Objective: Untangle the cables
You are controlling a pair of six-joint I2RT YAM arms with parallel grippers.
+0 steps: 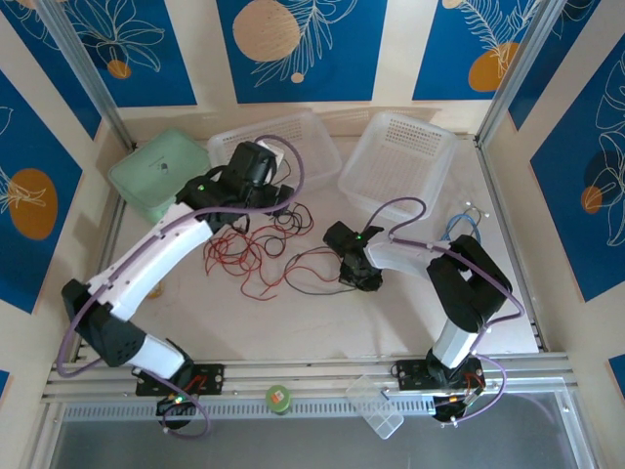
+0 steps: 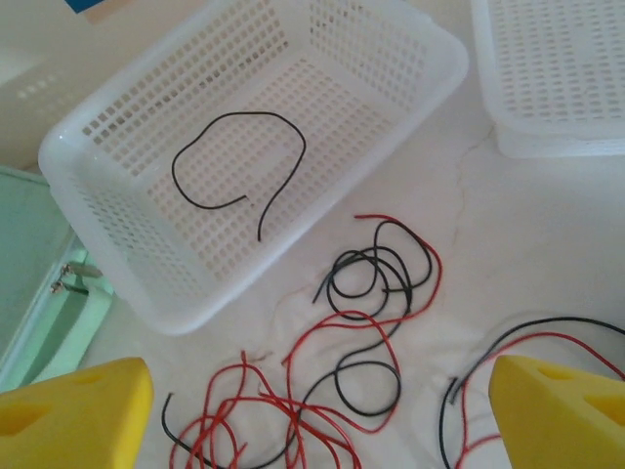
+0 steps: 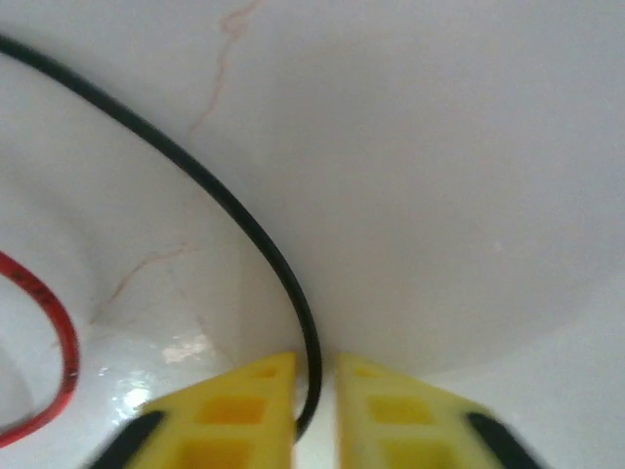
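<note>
Right wrist view shows the right gripper (image 3: 314,389) pinching a black cable (image 3: 252,233), apparently to draw it free, while the left gripper (image 2: 317,418) hangs spread over the tangled red and black cables (image 2: 371,283), a basket (image 2: 107,244) just ahead.

A lab test cell — aluminium frame (image 1: 293,376) and blue printed wall panels (image 1: 376,54).

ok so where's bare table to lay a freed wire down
Freest: the strip of white tabletop between the tangle of thin red and black wires and the metal rail at the near edge, with an arm on either side. Crowded: the tangle below the open left claw, and where the right claw pinches a thin black wire.
</note>
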